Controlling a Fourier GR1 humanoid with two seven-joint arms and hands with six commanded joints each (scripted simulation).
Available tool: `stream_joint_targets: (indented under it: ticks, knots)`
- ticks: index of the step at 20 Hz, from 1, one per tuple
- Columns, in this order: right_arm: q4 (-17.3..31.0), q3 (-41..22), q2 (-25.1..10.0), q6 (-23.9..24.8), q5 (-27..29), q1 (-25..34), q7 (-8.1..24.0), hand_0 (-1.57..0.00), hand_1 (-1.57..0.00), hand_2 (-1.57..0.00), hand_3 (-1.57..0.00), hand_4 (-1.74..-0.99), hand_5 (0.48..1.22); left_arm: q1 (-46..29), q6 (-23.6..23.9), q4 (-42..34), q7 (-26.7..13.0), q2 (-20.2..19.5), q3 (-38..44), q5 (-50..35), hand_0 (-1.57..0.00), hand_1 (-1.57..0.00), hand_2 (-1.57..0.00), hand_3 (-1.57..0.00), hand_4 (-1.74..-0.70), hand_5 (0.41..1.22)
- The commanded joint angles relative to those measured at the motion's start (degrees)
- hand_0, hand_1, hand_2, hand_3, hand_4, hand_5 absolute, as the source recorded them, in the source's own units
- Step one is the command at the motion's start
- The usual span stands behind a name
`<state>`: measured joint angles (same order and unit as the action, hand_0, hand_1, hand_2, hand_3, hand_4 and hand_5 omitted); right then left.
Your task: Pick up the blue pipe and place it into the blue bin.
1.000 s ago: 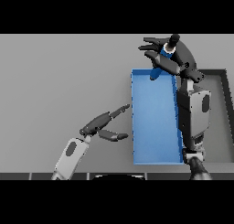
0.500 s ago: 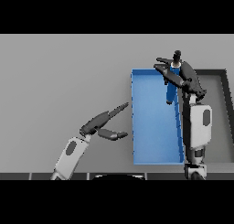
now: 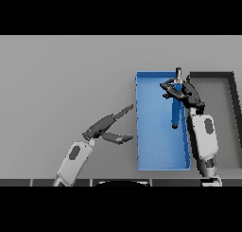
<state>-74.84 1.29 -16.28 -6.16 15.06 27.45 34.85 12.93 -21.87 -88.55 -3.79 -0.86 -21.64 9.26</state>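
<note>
My right hand (image 3: 185, 91) has its fingers (image 3: 166, 88) curled round the pipe (image 3: 176, 103), which hangs roughly level over the bin (image 3: 160, 155), near its far right side. A dark tray (image 3: 224, 127) sits just beside the bin. My left hand (image 3: 101, 128) hovers over the surface (image 3: 61, 84), fingers relaxed and spread.

Looking down steeply from head height onto the grey table (image 3: 61, 70), facing forward and away from the body. Taking in the tabletop from near edge to far edge at middling range, close enough to separate single fingers. Framing the blue bin (image 3: 142, 131) right of centre and a dark tray (image 3: 227, 131) at the right border. Catching the left hand (image 3: 106, 127) entering from lower left, the right hand (image 3: 184, 91) from lower right. Working from one view only, sharing nothing with another.
</note>
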Motion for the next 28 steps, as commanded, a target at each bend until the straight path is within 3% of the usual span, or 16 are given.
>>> stream_joint_targets:
  ticks: [1, 2, 3, 4, 6, 8, 10, 12, 15, 18, 22, 28]
  knots:
    - [1.36, -2.82, -1.45, 2.39, 1.76, -0.09, -0.02, -1.57, -1.57, -1.57, -0.64, -1.641, 1.221, -0.22, -0.11, -0.04, 0.34, -0.16, -0.08, 0.04, 0.0, 0.0, 0.0, 0.0, -0.92, 0.484]
    - [1.19, -4.7, -2.94, 4.23, 3.98, -0.29, -0.36, -1.57, -1.57, -1.57, -0.51, -1.661, 1.221, -0.24, 0.02, -0.38, 0.13, 0.06, -0.4, 0.25, 0.0, 0.0, 0.0, 0.0, -0.92, 0.486]
    - [1.96, -7.26, -4.54, 6.56, 7.35, 0.03, -0.26, -1.57, -1.57, -1.57, -0.41, -1.677, 1.171, -0.71, -0.13, -0.28, 0.89, -0.56, -0.27, 0.34, 0.0, 0.0, 0.0, 0.0, -0.92, 0.489]
    - [2.77, -9.63, -6.13, 8.74, 9.98, 0.49, -0.4, -1.57, -1.57, -1.52, -0.45, -1.626, 1.161, -0.48, -0.13, 0.41, 0.86, -0.54, -0.24, 0.55, 0.0, 0.0, 0.0, 0.0, -0.92, 0.491]
    - [6.67, -17.77, -11.17, 14.65, 18.59, 2.13, 0.08, -1.08, -1.03, -0.99, -0.29, -1.469, 1.148, -0.13, -0.04, 0.05, 0.71, -0.35, 0.22, -0.06, 0.0, 0.0, 0.0, 0.0, -0.92, 0.493]
    - [5.54, -24.97, -16.21, 19.42, 25.49, 3.69, 0.08, -0.69, -0.66, -0.63, -0.19, -1.37, 1.125, -1.05, -0.44, -0.14, 1.31, -0.88, -0.02, -0.02, 0.0, 0.0, 0.0, 0.0, -0.92, 0.493]
    - [3.21, -30.19, -20.15, 16.43, 24.64, 5.12, 0.09, -0.44, -0.42, -0.4, -0.12, -1.307, 1.068, -0.85, -0.51, -0.56, 0.62, -0.57, 0.11, -0.63, 0.0, 0.0, 0.0, 0.0, -0.93, 0.494]
    - [2.31, -34.89, -22.92, 13.27, 20.79, 6.84, 0.09, -0.28, -0.27, -0.26, -0.08, -1.25, 0.962, -0.67, 0.0, -0.35, 0.37, -0.2, -0.11, -0.12, 0.0, 0.0, 0.0, 0.0, -0.93, 0.494]
    - [2.45, -39.92, -25.0, 11.46, 21.5, 8.6, 0.09, -0.14, -0.14, -0.13, -0.04, -1.205, 0.837, -0.53, -0.33, -0.42, -0.14, -0.78, 0.38, -0.52, 0.0, 0.0, 0.0, 0.0, -0.93, 0.496]
    - [2.27, -43.27, -27.21, 10.6, 22.33, 9.95, 0.09, -0.07, -0.07, -0.07, -0.02, -1.161, 0.771, -0.72, -0.16, -0.41, 0.16, -0.59, 0.37, -0.54, 0.0, 0.0, 0.0, 0.0, -0.93, 0.496]
    - [1.69, -44.19, -27.97, 9.99, 22.79, 10.58, 0.09, -0.03, -0.03, -0.03, -0.01, -1.099, 0.725, -1.1, -0.45, -0.6, 0.36, -0.71, 0.1, -0.59, 0.0, 0.0, 0.0, 0.0, -0.93, 0.497]
    - [1.3, -45.13, -27.75, 8.23, 22.11, 10.95, -0.8, -0.02, -0.02, -0.02, 0.0, -1.084, 0.714, -0.69, 0.05, -0.4, 0.04, -0.16, -0.2, -0.05, 0.0, 0.0, 0.0, 0.0, -0.93, 0.495]
